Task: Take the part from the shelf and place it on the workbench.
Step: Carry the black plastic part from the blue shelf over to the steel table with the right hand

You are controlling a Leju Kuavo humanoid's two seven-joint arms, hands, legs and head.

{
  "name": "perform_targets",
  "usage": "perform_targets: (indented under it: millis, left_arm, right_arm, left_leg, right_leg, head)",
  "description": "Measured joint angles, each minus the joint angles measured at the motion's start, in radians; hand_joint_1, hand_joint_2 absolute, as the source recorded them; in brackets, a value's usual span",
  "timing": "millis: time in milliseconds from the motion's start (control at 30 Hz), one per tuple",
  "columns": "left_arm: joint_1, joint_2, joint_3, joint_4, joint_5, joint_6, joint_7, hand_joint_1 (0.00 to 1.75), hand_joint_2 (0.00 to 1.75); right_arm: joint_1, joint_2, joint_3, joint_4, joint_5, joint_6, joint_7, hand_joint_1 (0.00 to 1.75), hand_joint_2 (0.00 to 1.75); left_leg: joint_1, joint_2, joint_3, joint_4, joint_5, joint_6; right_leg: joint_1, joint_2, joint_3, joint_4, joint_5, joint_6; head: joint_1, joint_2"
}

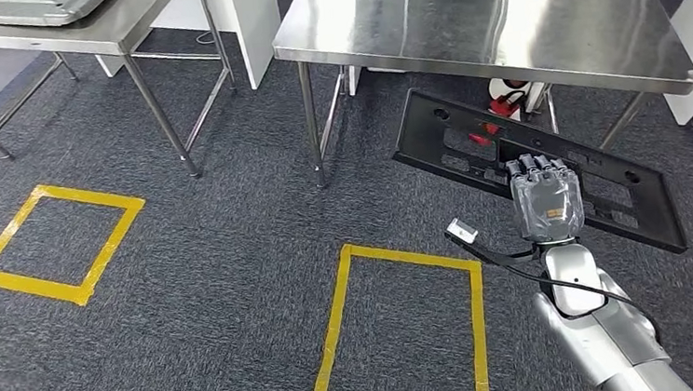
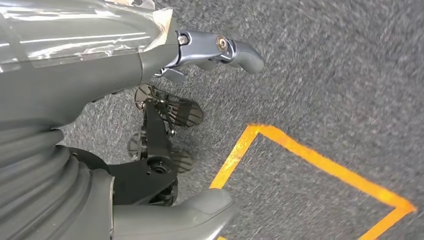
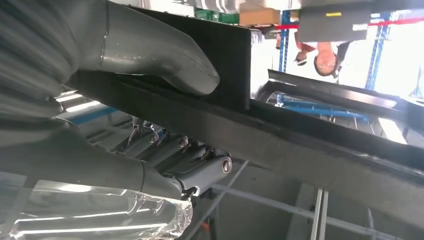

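Observation:
A long black plastic panel with cut-outs, the part (image 1: 451, 145), hangs in the air in front of the steel workbench (image 1: 460, 18), below its top and tilted. My right hand (image 1: 546, 198) grips the part's near edge, fingers over the top. In the right wrist view the thumb (image 3: 165, 60) presses one face of the part (image 3: 310, 150) and the fingers (image 3: 200, 167) clamp the other. My left hand (image 2: 215, 52) hangs over the carpet with its fingers apart and nothing in it.
A second steel table (image 1: 115, 27) with a metal tray stands at the far left. Yellow tape squares (image 1: 400, 331) (image 1: 52, 242) mark the grey carpet. A red object (image 1: 504, 102) lies under the workbench. A person (image 3: 325, 57) stands far off.

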Motion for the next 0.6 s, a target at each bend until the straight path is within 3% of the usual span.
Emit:
perform_targets:
  millis: [33,67,133,167,233,300,400,500,533,600]
  left_arm:
    - [0.000,0.000,0.000,0.000,-0.001,-0.001,0.000,0.00,1.75]
    - [-0.001,-0.001,0.000,0.000,-0.002,-0.004,-0.001,0.00,1.75]
    - [-0.005,-0.002,-0.001,0.000,-0.004,-0.012,-0.005,0.00,1.75]
    - [-0.007,-0.002,-0.001,0.000,-0.004,-0.016,-0.007,0.00,1.75]
    - [-0.010,0.001,0.000,-0.001,-0.005,-0.022,-0.009,0.00,1.75]
    - [-0.011,0.002,0.000,-0.001,-0.005,-0.024,-0.010,0.00,1.75]
    - [-0.012,0.006,-0.001,-0.001,-0.005,-0.026,-0.010,0.00,1.75]
    - [-0.016,0.006,-0.001,-0.002,-0.006,-0.028,-0.010,0.00,1.75]
    - [-0.018,0.004,-0.001,-0.003,-0.006,-0.029,-0.010,0.00,1.75]
    - [-0.021,0.002,-0.001,-0.003,-0.006,-0.029,-0.009,0.00,1.75]
  right_arm:
    - [0.003,0.006,-0.012,0.002,-0.001,0.000,-0.024,1.75,1.75]
    - [0.005,0.012,-0.027,0.004,0.000,0.000,-0.045,1.75,1.75]
    - [0.006,0.022,-0.051,0.009,0.002,0.002,-0.064,1.75,1.75]
    - [0.003,0.024,-0.059,0.011,0.003,0.003,-0.064,1.75,1.75]
    - [-0.003,0.026,-0.065,0.015,0.003,0.005,-0.059,1.75,1.75]
    - [-0.008,0.028,-0.065,0.020,0.003,0.007,-0.054,1.75,1.75]
    - [-0.027,0.034,-0.063,0.033,0.003,0.010,-0.047,1.75,1.75]
    - [-0.060,0.038,-0.061,0.058,0.004,0.010,-0.049,1.75,1.75]
    - [-0.071,0.039,-0.061,0.069,0.004,0.010,-0.050,1.75,1.75]
    - [-0.089,0.039,-0.060,0.092,0.004,0.011,-0.051,1.75,1.75]
  left_leg:
    - [0.000,0.010,0.000,0.000,-0.001,-0.001]
    - [0.002,0.019,0.000,0.001,-0.002,-0.003]
    - [0.004,0.032,0.000,0.005,-0.006,-0.010]
    - [0.003,0.036,0.000,0.008,-0.010,-0.016]
    - [-0.001,0.039,-0.002,0.015,-0.016,-0.024]
    - [-0.003,0.039,-0.002,0.017,-0.015,-0.015]
    - [0.000,0.039,0.002,0.009,-0.013,-0.007]
    - [0.004,0.041,0.066,-0.100,0.028,0.015]
    - [0.010,0.043,0.089,-0.137,0.043,0.021]
    - [0.021,0.047,0.104,-0.155,0.049,0.011]
  right_leg:
    - [-0.003,-0.004,-0.011,0.025,-0.004,0.007]
    - [-0.007,-0.008,-0.001,0.009,0.007,0.017]
    - [-0.018,-0.021,0.073,-0.121,0.053,0.039]
    - [-0.018,-0.028,0.112,-0.186,0.072,0.043]
    - [-0.019,-0.033,0.149,-0.249,0.087,0.038]
    - [-0.020,-0.028,0.150,-0.250,0.089,0.029]
    - [-0.031,-0.027,0.155,-0.264,0.095,0.032]
    - [-0.028,-0.024,0.161,-0.277,0.102,0.028]
    - [-0.025,-0.022,0.146,-0.247,0.090,0.025]
    - [-0.029,-0.018,0.090,-0.139,0.052,0.026]
  head:
    - [0.000,0.000]
    - [0.000,0.000]
    - [0.001,0.000]
    - [0.002,0.000]
    - [0.003,0.000]
    - [-0.002,0.000]
    - [-0.006,0.000]
    - [-0.012,0.000]
    - [-0.012,0.000]
    - [-0.011,0.000]
